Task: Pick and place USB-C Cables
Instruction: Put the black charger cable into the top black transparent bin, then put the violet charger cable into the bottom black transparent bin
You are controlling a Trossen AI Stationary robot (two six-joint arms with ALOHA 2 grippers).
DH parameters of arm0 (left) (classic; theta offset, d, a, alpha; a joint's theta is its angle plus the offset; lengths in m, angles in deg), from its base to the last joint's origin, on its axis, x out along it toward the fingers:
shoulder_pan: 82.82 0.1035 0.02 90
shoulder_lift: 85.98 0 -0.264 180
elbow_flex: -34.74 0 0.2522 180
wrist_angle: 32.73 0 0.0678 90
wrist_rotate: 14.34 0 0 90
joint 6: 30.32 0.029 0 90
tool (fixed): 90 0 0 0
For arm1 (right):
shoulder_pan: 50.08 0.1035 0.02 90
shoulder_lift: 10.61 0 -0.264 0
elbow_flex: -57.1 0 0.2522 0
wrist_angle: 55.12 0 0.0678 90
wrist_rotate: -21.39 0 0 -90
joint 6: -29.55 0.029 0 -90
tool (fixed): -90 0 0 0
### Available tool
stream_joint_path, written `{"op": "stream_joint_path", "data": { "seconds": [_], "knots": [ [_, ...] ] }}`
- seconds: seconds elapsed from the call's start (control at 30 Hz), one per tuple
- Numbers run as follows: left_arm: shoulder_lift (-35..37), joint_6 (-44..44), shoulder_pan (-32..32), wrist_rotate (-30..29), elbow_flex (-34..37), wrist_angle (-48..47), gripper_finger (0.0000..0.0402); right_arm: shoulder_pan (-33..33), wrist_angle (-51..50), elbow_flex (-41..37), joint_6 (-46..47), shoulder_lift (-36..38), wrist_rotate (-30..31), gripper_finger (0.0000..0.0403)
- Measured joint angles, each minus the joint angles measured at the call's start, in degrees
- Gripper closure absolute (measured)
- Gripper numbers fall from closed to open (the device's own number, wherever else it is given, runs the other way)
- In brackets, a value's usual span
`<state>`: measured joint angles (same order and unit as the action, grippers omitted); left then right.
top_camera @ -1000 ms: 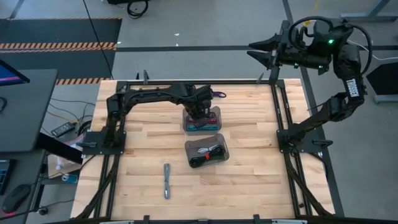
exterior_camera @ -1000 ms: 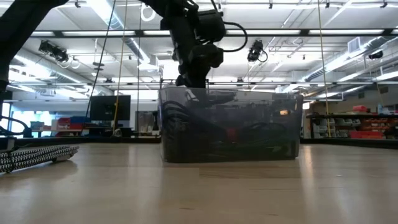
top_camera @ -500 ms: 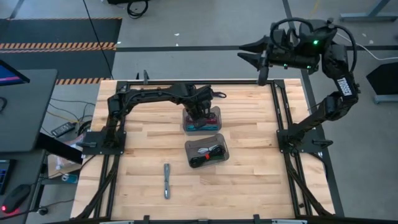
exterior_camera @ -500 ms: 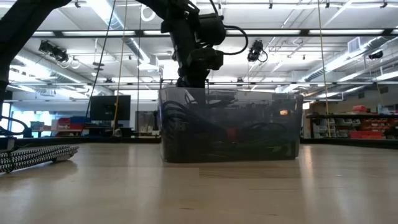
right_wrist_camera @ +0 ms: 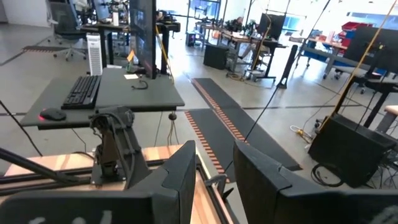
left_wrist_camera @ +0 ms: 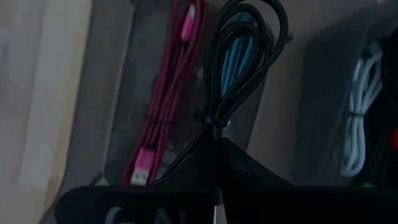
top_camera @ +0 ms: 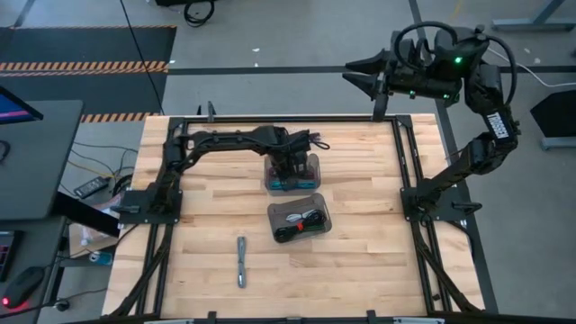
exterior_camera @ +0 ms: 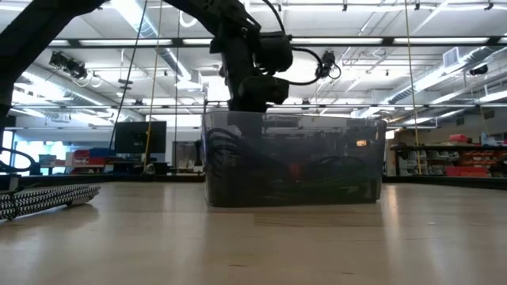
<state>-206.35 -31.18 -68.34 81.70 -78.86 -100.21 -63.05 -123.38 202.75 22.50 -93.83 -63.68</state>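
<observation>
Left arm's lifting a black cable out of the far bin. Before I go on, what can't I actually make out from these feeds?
- Left gripper: left wrist view shows its jaws shut on the black cable; the cable's lower end is hidden behind them.
- Far bin: high view, the arm covers most of it.
- Near bin: low view, cloudy wall blurs the contents, and it blocks the far bin.
- Right gripper: raised off the table, holds nothing.

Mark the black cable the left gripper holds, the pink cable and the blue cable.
black cable (left_wrist_camera: pixel 249 59), left wrist view, on its looped strands.
pink cable (left_wrist_camera: pixel 168 106), left wrist view, mid-length.
blue cable (left_wrist_camera: pixel 235 59), left wrist view, on its strands behind the loop.
</observation>
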Motion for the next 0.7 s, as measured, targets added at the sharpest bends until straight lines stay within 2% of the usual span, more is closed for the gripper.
{"op": "stream_joint_path", "data": {
  "seconds": [0.27,0.7],
  "knots": [
    [-0.9,0.3,-0.2,0.2,0.0,2.5,0.0388,0.1,-0.4,0.0,0.0,0.0,-0.1,0.0289],
    [-0.8,0.5,-0.4,0.4,0.0,4.0,0.0309,0.1,-0.6,0.0,-0.4,0.0,-0.1,0.0289]
  ]
}}
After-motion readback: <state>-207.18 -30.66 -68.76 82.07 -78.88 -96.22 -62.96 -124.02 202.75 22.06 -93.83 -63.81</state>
